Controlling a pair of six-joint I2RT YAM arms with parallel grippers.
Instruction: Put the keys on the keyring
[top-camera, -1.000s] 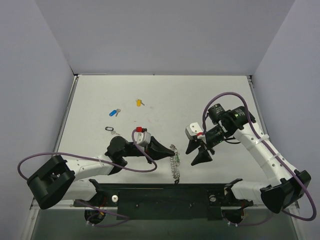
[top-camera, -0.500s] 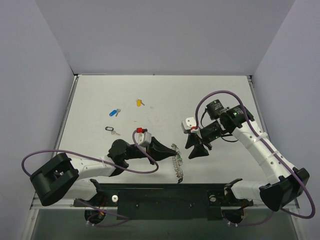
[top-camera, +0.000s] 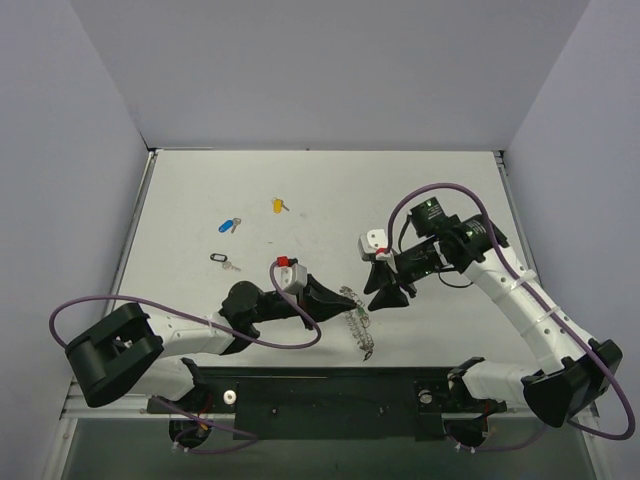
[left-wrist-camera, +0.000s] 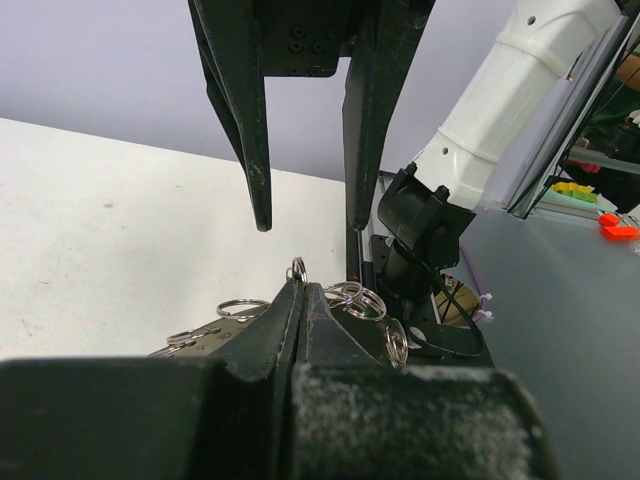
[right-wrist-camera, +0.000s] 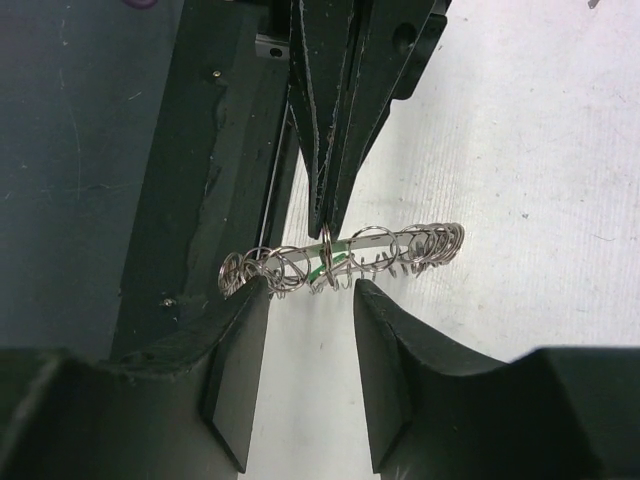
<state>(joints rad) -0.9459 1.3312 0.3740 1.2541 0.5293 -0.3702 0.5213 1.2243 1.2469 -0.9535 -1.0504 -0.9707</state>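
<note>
The keyring (top-camera: 357, 318), a silvery hoop edged with small wire loops, is held edge-up well above the table. My left gripper (top-camera: 342, 297) is shut on one of its loops (right-wrist-camera: 326, 240). The right wrist view has the keyring (right-wrist-camera: 395, 240) lying crosswise, with a green sliver of a key (right-wrist-camera: 320, 263) among the loops. My right gripper (right-wrist-camera: 310, 290) is open just in front of it, one finger on each side of that green part. My left fingers (left-wrist-camera: 285, 330) are pressed together under a loop (left-wrist-camera: 298, 268). Blue (top-camera: 228, 225), yellow (top-camera: 278, 205) and black (top-camera: 222, 259) keys lie far left.
The black mounting bar (top-camera: 330, 385) of the arm bases runs along the near edge, right below the keyring. The right arm's purple cable (top-camera: 440, 190) arches above its wrist. White walls close in the table on three sides.
My right gripper has moved left and away from the near edge, up to the keyring, and its jaws have narrowed. The left gripper shifted slightly right with the keyring.
</note>
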